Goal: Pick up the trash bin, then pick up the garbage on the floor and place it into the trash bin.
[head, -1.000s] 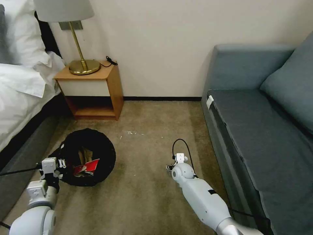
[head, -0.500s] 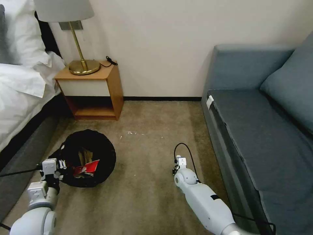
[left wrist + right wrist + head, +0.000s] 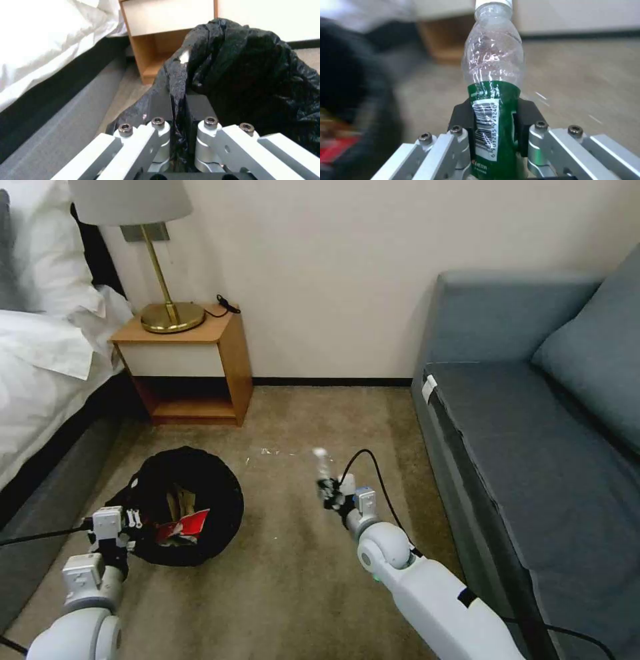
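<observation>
Now the bottle (image 3: 493,100) is pinched at its green label by the right gripper (image 3: 328,493), cap pointing away from the jaws, above the carpet (image 3: 300,567). To its left, the trash bin (image 3: 180,507) is held at its near rim by the left gripper (image 3: 178,100), jaws pressed onto the black liner.

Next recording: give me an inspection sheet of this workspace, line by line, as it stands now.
Surface: tan carpet, with small white specks near the nightstand.
Job's things: trash bin, lined with a black bag, holds a red-and-white packet and tan wrappers; clear bottle with green label and white cap is held off the floor.
Clutter: nothing seen beyond the specks.
Grippers: left claw shut on the bin's bag rim; right claw shut on the bottle's label.
Cables: black cable loops above the right wrist; another runs from the left wrist.
Surroundings: bed, nightstand with brass lamp, grey-blue sofa.
</observation>
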You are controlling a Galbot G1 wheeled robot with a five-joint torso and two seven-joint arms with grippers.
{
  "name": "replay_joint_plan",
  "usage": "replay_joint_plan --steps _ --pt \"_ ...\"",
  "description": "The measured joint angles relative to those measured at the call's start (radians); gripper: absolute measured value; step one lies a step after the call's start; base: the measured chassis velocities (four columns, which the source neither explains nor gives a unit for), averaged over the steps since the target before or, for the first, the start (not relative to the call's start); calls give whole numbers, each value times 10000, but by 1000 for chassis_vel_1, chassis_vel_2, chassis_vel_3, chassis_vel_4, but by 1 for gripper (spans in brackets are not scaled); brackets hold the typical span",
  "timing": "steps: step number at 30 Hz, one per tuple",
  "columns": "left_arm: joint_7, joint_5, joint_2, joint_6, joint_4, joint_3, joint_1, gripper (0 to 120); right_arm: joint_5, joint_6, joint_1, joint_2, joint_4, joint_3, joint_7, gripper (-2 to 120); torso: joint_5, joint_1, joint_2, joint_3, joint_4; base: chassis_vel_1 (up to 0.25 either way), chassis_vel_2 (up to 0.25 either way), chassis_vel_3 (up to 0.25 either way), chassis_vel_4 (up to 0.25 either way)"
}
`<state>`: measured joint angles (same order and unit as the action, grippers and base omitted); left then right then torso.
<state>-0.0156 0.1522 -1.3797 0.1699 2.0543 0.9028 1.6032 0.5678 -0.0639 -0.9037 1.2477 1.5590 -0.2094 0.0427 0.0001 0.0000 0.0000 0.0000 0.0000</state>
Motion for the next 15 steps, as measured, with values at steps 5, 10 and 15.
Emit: replay_joint_plan --steps 5,10,15 --pt "-15 20 -23 54 244 -54 71 6 246 1603 71 -57 -70 -392 -1459 22 0 0 0 0 0 0 0 0 0" --pt "-34 142 -57 94 531 -64 299 6 367 2740 432 285 -478 -960 -2602 22 -1 0 0 0 0 0 0 0 0" --pt "-49 163 -135 122 580 -77 326 6 192 3141 992 887 -1183 -1401 -2707 22 -2 0 0 0 1 0 0 0 0"
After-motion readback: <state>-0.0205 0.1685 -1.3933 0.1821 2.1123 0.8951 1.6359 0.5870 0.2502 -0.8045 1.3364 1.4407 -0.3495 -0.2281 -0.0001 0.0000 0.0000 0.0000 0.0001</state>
